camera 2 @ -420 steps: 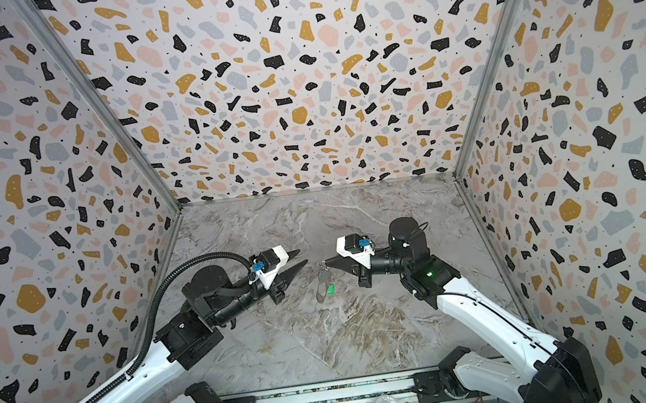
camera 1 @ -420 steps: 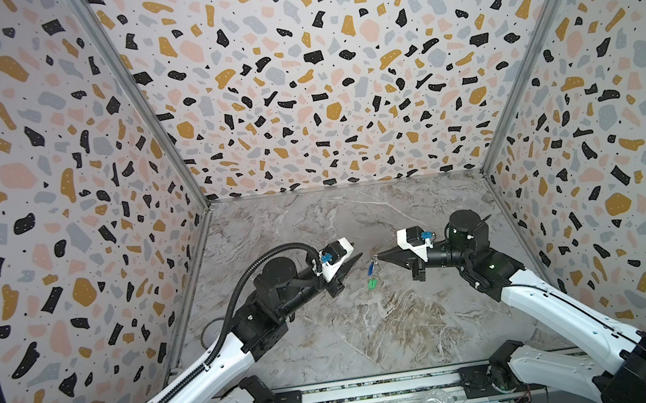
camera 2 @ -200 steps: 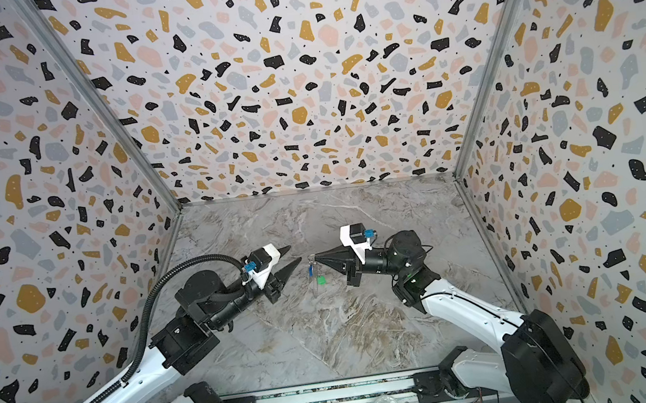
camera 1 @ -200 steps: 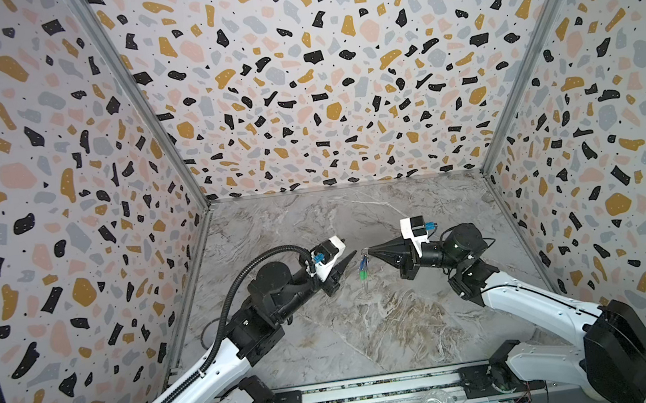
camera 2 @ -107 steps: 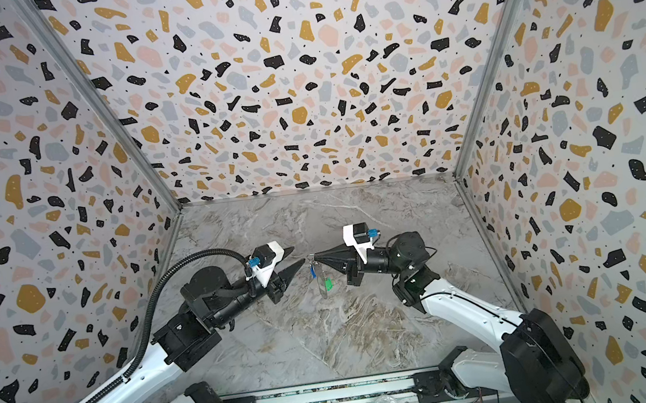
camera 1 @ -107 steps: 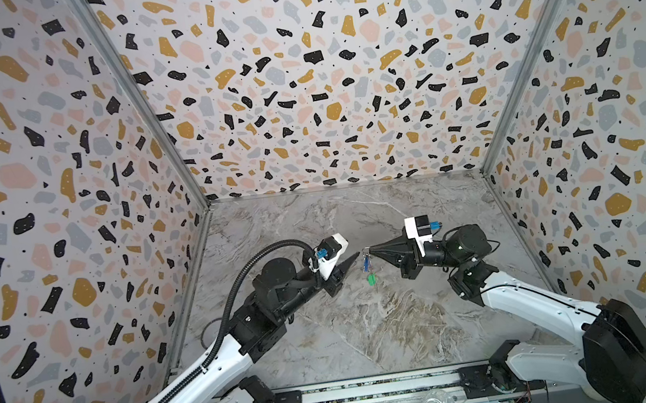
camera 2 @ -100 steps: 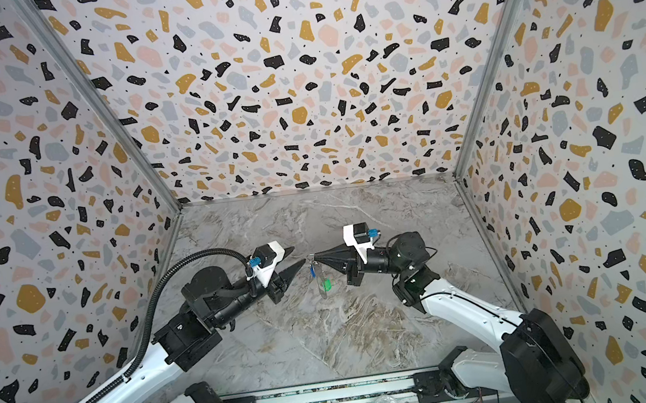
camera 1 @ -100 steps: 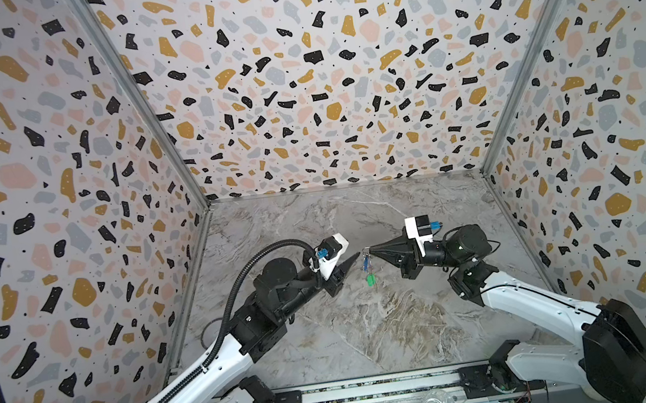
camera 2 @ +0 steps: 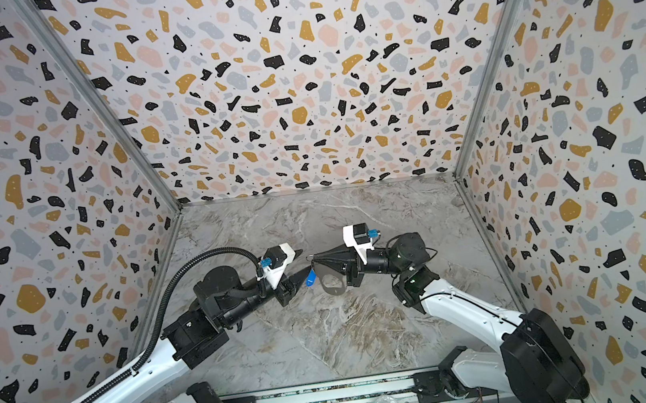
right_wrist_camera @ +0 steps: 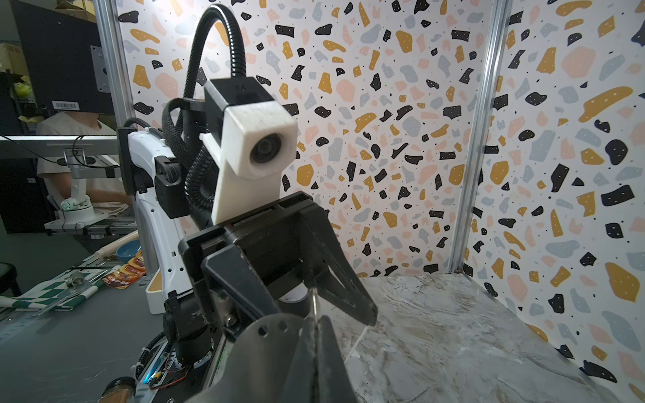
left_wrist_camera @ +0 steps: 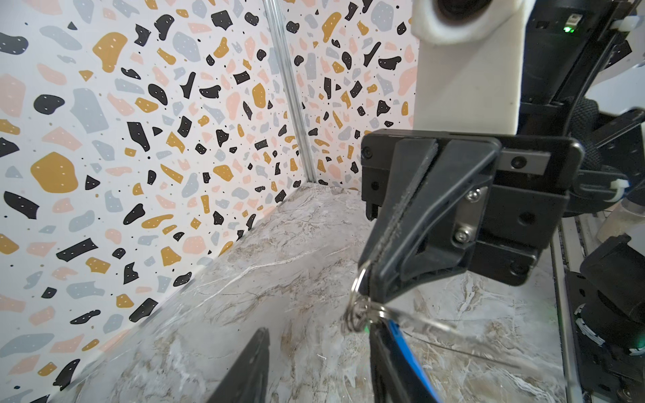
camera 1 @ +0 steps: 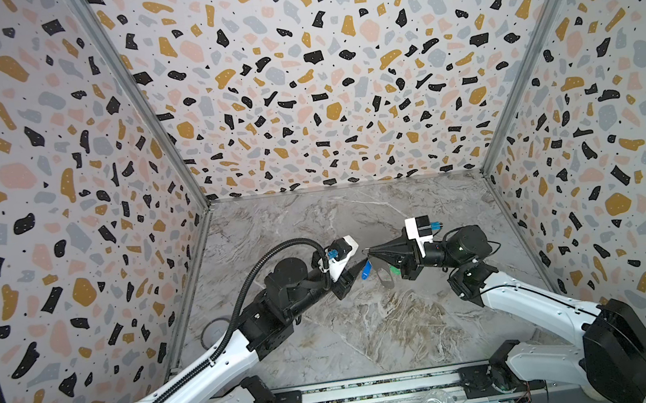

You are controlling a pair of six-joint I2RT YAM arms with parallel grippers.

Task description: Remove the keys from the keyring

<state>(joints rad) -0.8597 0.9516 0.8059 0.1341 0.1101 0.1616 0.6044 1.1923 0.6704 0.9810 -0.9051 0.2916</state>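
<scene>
Left arm: the left gripper (camera 2: 304,260) has edged in toward the hanging bunch over the last half second. Its fingers (left_wrist_camera: 251,366) have spread wider and now stand apart, clamped on nothing.
Right arm: the right gripper (camera 1: 370,252) has not shifted in that time. Its fingers are pressed together on one of the small metal ring links (left_wrist_camera: 356,312), holding the whole bunch clear of the counter (camera 1: 370,330).
Keyring: the keyring (camera 2: 331,285), a grey strap loop, dangles just under the right gripper's tip. It hangs above the middle of the marble counter, well away from every edge.
Blue tag: the blue-tagged key (camera 1: 366,269) hangs from the links on the side of the strap facing the left arm. In the left wrist view its tag shows along the outer side of one left finger, with the other finger well apart from it.
Green tag: the green-tagged key (camera 1: 395,271) shows on the strap's other side, close under the right gripper's body.
Keys: both are on the links, though their metal blades are too small to make out.
Meeting point: in both top views the two grippers face each other tip to tip, just beside one another, with the bunch between them.
</scene>
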